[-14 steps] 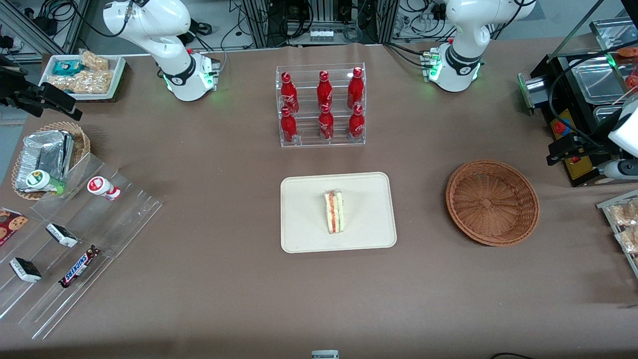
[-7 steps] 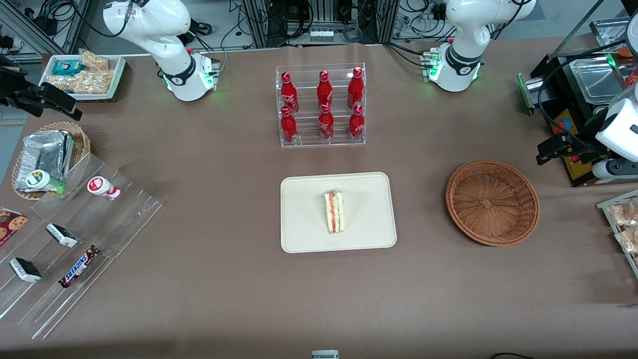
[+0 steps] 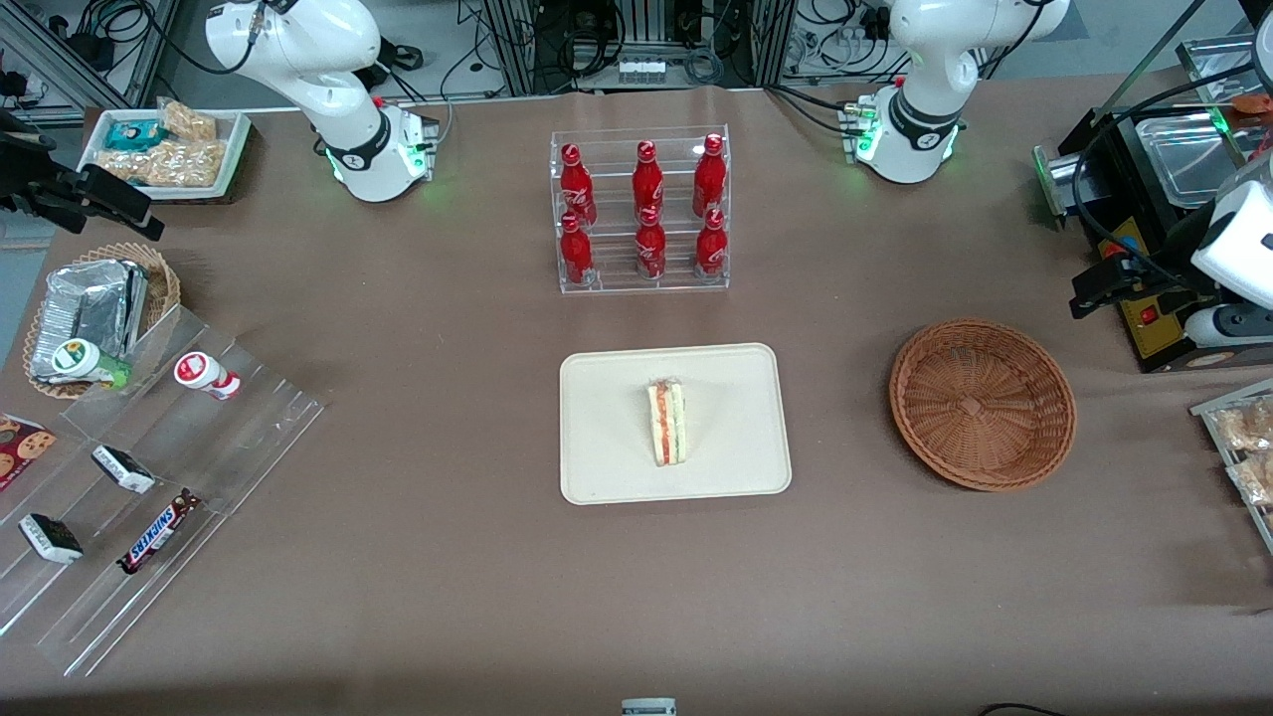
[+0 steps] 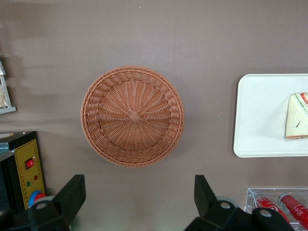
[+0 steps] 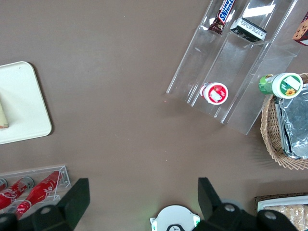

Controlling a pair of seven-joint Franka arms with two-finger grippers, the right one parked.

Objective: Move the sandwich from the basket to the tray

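Observation:
The sandwich [image 3: 667, 423], a white bread wedge with orange and green filling, lies on the cream tray [image 3: 607, 457] at mid-table; it also shows in the left wrist view [image 4: 297, 116] on the tray [image 4: 260, 115]. The big round wicker basket [image 3: 983, 403] stands empty beside the tray toward the working arm's end, and it shows in the left wrist view [image 4: 133, 116]. My left gripper [image 3: 1094, 288] hangs high above the table, past the basket at the working arm's end. Its fingers [image 4: 71, 192] are wide open and hold nothing.
A clear rack of red bottles [image 3: 641, 214] stands farther from the camera than the tray. A black machine [image 3: 1154, 189] and a snack tray [image 3: 1243, 447] are at the working arm's end. Clear shelves with snack bars [image 3: 149, 477] and a small foil-pack basket [image 3: 94, 308] lie toward the parked arm's end.
The left gripper has drifted slightly up and away from the front camera near the black machine. The sandwich, tray and basket have not moved.

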